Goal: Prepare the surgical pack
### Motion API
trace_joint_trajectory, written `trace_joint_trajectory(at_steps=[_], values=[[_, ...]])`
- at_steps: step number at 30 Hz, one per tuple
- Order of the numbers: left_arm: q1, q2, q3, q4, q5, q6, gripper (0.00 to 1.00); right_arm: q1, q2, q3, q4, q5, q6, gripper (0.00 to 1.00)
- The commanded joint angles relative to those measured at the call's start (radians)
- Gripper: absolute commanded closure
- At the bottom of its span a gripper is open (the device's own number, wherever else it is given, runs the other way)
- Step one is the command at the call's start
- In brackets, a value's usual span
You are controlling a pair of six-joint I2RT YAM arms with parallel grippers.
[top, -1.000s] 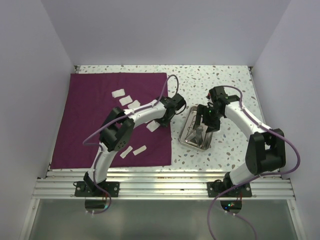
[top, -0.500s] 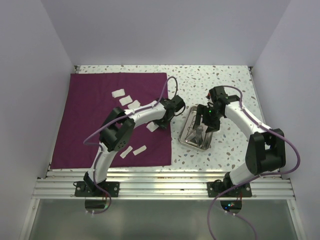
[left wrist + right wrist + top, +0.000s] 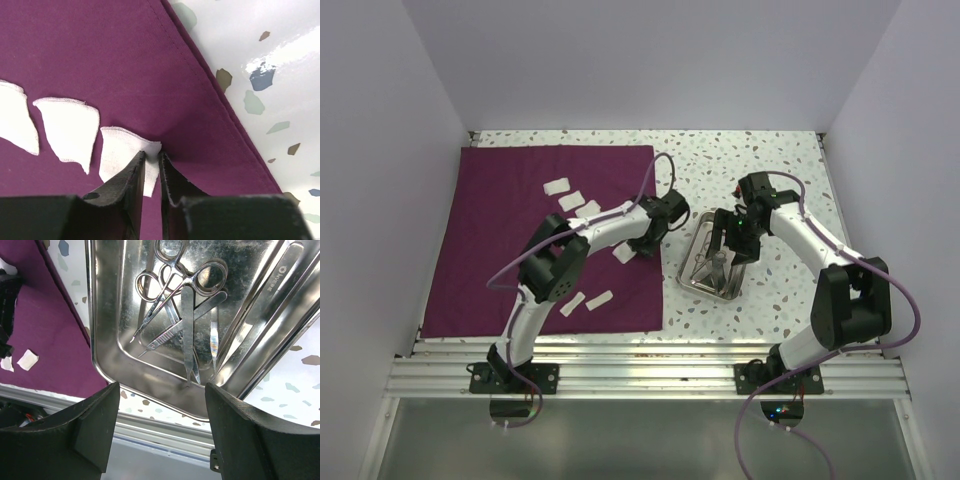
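Surgical pack (image 3: pixel 520 230) in loose parts, not wrapped into a bundle. Maroon cloth (image 3: pixel 470 270) spread flat on the 9 o'clock half of the speckled worktop (image 3: pixel 770 160). Several white gauze pads (image 3: pixel 570 199) scattered on the cloth: three in a slanted row toward 11 o'clock from the left end effector (image 3: pixel 642 243), one just beside it at 8 o'clock, and two close together toward 7 o'clock, near the front edge of the cloth.

Steel tray (image 3: pixel 702 284) on the bare worktop at 3 o'clock of the cloth, a little turned and very close to the cloth edge. Touching or not, cannot tell.

Seen from the right wrist, on the tray floor: scissors (image 3: pixel 152 315) with the ring handles toward 12 o'clock, tweezers (image 3: pixel 187 330) beside them with the tips toward 6 o'clock, and several more slim metal tools, all in one loose crossed group.

Left end effector low over the cloth, near its 3 o'clock edge. In the left wrist view, fingers (image 3: pixel 127 182) almost together and clamped on the corner of one gauze pad (image 3: pixel 117 150), with a thin line of white between the tips. Two more pads flat on the cloth at 9 o'clock of this one, side by side.

Right end effector (image 3: pixel 732 245) above the tray, fingers wide apart, gripping nothing.
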Motion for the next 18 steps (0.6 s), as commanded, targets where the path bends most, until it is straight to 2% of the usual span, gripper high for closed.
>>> trace_joint_trajectory(at_steps=[1,7,14,18], values=[[0.029,-0.015,-0.012,0.038,0.013,0.032,0.8,-0.003,-0.01,0.024,-0.006,-0.029,-0.009,0.27],[0.04,-0.043,0.034,0.009,0.024,0.047,1.0,-0.003,-0.007,0.023,-0.001,-0.032,-0.01,0.27],[0.043,-0.113,0.139,-0.065,0.021,0.057,1.0,-0.003,-0.006,0.024,0.002,-0.03,-0.009,0.27],[0.063,-0.166,0.119,-0.067,-0.086,0.052,1.0,-0.002,-0.003,0.02,0.002,-0.032,-0.006,0.27]])
